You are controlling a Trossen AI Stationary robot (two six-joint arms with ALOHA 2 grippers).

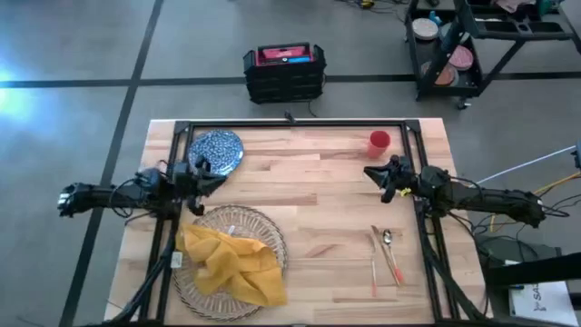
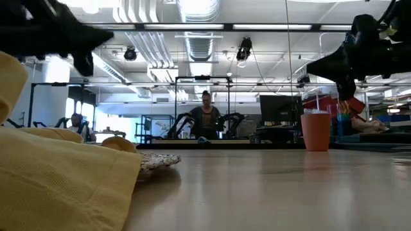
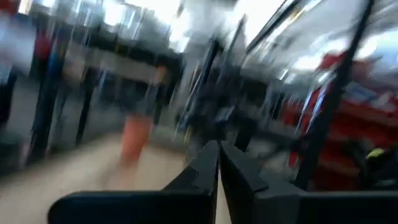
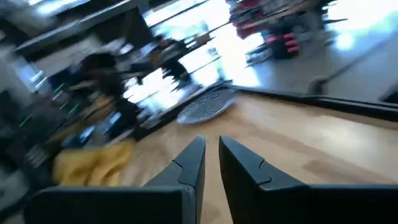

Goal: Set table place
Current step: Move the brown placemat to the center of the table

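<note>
Butcher-block tabletop fills the middle of the floor; at its near edge the clear cut-glass plate lies with the yellow napkin heaped across it, and the orange-handled cutlery rests off toward the right arm's side, its long axes running near to far; farther in, the left gripper hangs just past the glass plate, fingers nearly together and holding nothing; the blue-patterned plate lies directly beyond it, almost touching, so my guess is the left arm is the nearer one for that plate; the right gripper hovers mid-tabletop, also nearly closed and empty, with the red-orange cup just beyond it near the far edge.
</note>
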